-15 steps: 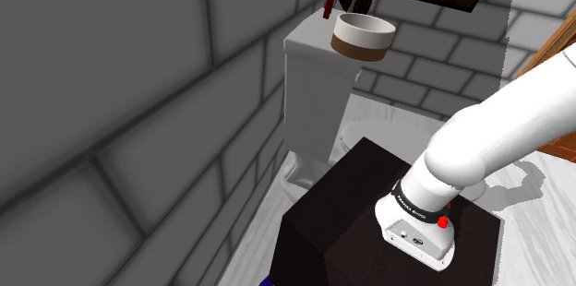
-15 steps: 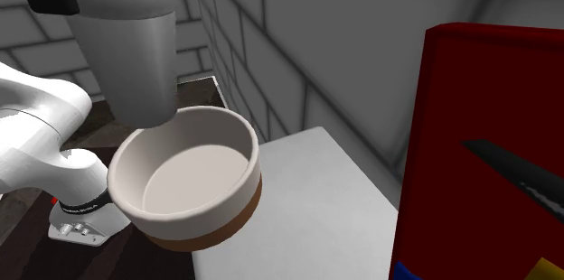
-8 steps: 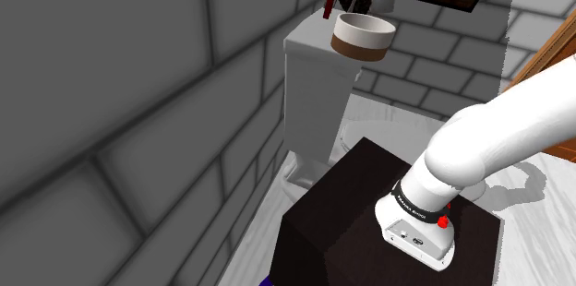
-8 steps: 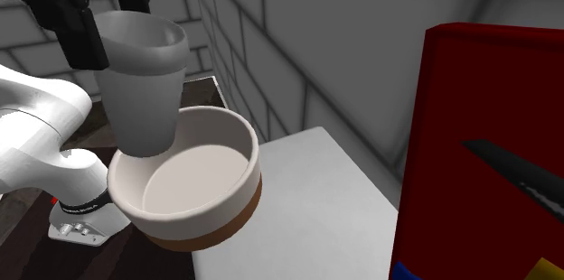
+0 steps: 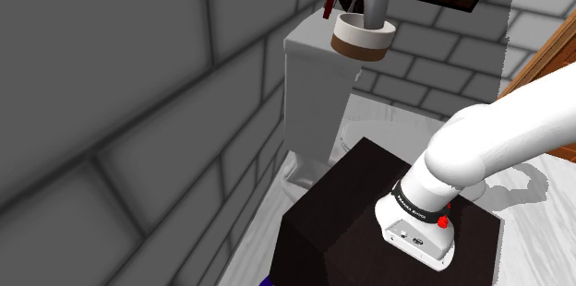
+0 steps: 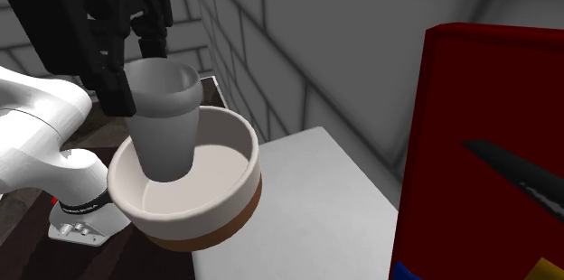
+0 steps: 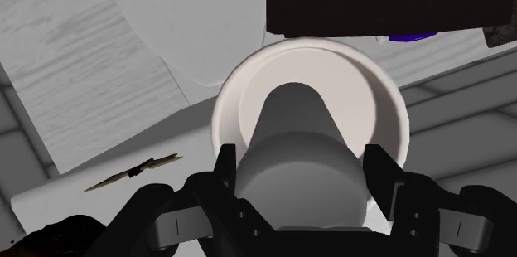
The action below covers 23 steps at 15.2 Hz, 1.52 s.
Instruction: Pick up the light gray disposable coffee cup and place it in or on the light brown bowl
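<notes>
Wrist view is showing the pincer [image 7: 300,176] pinching the cup [image 7: 298,143] by its upper wall, one finger on each side, with the bowl [image 7: 391,102] directly beyond it. In the second exterior view the cup is hanging roughly upright, its lower part sunk below the bowl's rim; whether its base is touching the bowl's floor I cannot tell. The cup is probably light and thin-walled, easy to dent and a little slippery along its taper, so a gentle hold high up, just under the stiffer rim, is looking right. The bowl is sitting on a white toilet tank [image 5: 309,81].
</notes>
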Each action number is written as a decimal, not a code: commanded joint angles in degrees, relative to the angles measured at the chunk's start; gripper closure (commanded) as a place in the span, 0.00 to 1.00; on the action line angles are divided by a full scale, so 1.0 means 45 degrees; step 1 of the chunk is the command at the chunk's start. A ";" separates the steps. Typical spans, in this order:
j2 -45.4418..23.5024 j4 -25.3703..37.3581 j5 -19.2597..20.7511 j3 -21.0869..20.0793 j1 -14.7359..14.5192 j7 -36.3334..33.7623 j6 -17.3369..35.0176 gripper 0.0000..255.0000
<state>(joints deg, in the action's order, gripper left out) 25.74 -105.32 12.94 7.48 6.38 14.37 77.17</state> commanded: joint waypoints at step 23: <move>-0.0896 0.2394 -0.0092 -0.0182 -0.0058 0.0125 -0.1503 0.00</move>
<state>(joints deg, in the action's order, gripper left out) 21.73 -94.59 12.53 6.66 6.12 14.93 70.45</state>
